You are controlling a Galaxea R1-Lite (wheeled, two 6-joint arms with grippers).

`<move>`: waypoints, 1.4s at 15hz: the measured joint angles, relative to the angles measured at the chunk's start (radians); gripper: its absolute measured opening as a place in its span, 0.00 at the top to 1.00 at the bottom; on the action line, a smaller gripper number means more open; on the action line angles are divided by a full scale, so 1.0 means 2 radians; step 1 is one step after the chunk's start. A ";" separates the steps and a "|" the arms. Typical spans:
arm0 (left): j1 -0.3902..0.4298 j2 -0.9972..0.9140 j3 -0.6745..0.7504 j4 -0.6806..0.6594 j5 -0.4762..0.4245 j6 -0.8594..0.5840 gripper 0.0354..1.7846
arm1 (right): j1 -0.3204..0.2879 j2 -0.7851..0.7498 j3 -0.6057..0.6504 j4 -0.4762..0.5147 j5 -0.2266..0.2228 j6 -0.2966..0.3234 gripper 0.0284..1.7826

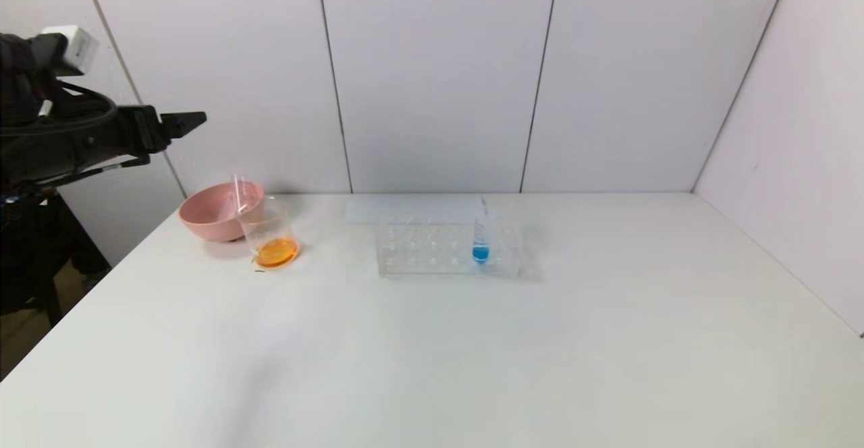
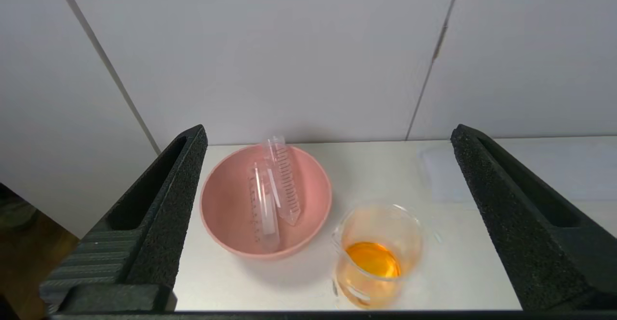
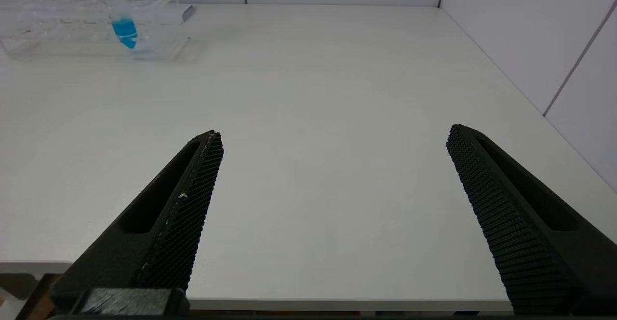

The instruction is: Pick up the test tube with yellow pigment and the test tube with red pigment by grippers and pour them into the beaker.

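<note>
Left wrist view gives me two empty clear graduated test tubes (image 2: 274,190) lying side by side in the pink round bowl (image 2: 226,243), with the small clear glass beaker (image 2: 378,257) of orange liquid just beside it on the white bench (image 2: 462,262). My left tool (image 2: 328,146) hangs above, fingers wide apart, gripping nothing. My right tool (image 3: 332,134) is likewise spread and empty, low over the bench edge, well apart from the clear plastic tube rack (image 3: 87,21) holding a blue-tipped tube (image 3: 123,26).
</note>
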 joint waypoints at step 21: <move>-0.045 -0.601 0.078 0.440 -0.191 0.015 0.01 | 0.000 0.000 0.000 0.000 0.000 0.000 0.05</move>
